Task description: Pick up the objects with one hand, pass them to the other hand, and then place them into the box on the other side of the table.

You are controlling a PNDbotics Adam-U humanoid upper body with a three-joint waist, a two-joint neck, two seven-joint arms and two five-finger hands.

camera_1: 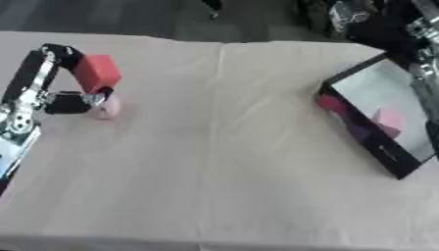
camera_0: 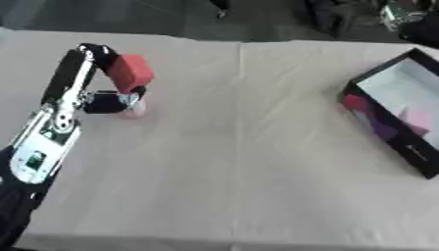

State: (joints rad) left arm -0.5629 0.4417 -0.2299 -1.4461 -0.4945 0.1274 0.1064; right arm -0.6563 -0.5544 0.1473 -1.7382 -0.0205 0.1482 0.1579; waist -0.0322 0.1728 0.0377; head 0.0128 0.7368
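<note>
- Red block (camera_0: 130, 72), plain, no pattern.
- Left hand (camera_0: 107, 100): black with silver parts.
- Small pale pink thing (camera_1: 108, 109), perhaps rounded.
- Table (camera_0: 231, 162): plain beige cloth.
- Box (camera_0: 396, 128): black walls, white inside, pink and purple patches.

Found no readable text, label, brand, number or sign anywhere. Noted only a small pale mark on the dark outer wall of the box (camera_0: 411, 152), well apart from the left hand (camera_0: 103, 100) across the table, too blurred to read. Saw a green patch on the forearm behind that hand, with no letters made out.
</note>
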